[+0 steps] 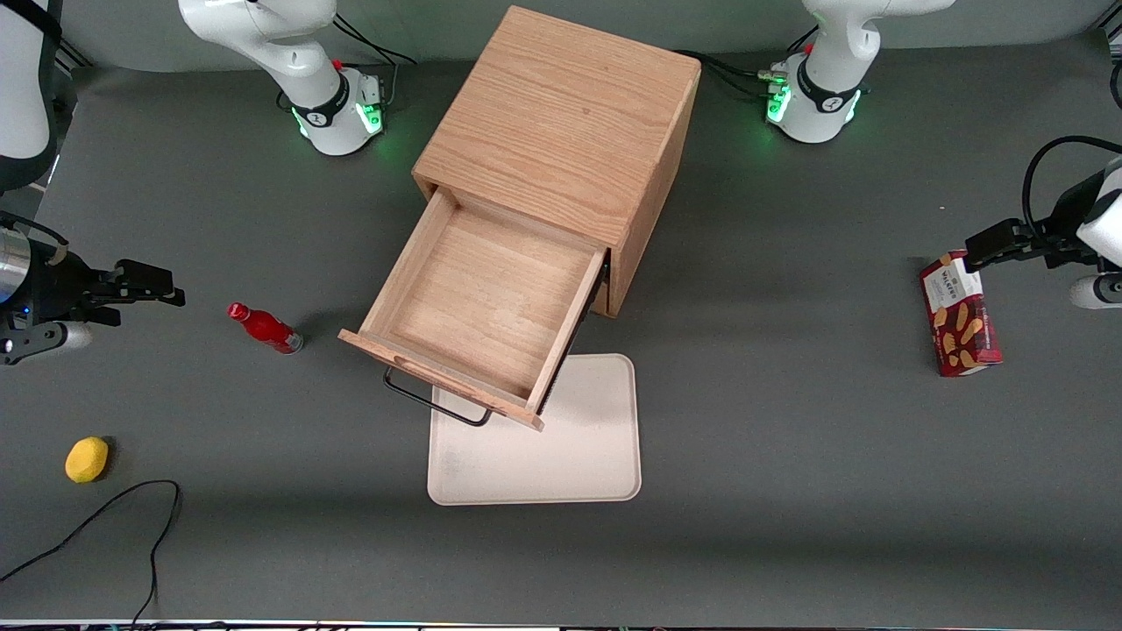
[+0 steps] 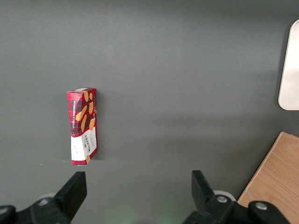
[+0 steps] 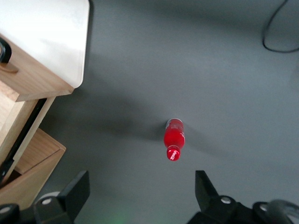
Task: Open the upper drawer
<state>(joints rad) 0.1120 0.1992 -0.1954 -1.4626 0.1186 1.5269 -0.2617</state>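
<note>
The upper drawer [image 1: 478, 307] is seen pulled far out of the cabinet [image 1: 561, 131], over a tray [image 1: 561, 447]. The tool [image 1: 166, 285], fingers spread, is held well apart from it, toward the working arm's end of the worktop [image 1: 789, 456], near a red bottle [image 3: 174, 139].

Light oak upper drawer [image 1: 478, 294] with black handle [image 1: 436, 405]; black pincer [image 1: 145, 285] near a red bottle [image 1: 265, 328]; cream tray [image 1: 578, 447]; dark grey counter [image 1: 789, 456].

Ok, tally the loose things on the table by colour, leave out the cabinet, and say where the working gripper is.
Red: 2, the bottle and the biscuit box
Yellow: 1, the lemon
Cream: 1, the tray
Total: 4
The gripper hangs open at the working arm's end, beside the bottle, clear of the pulled-out upper drawer.
</note>
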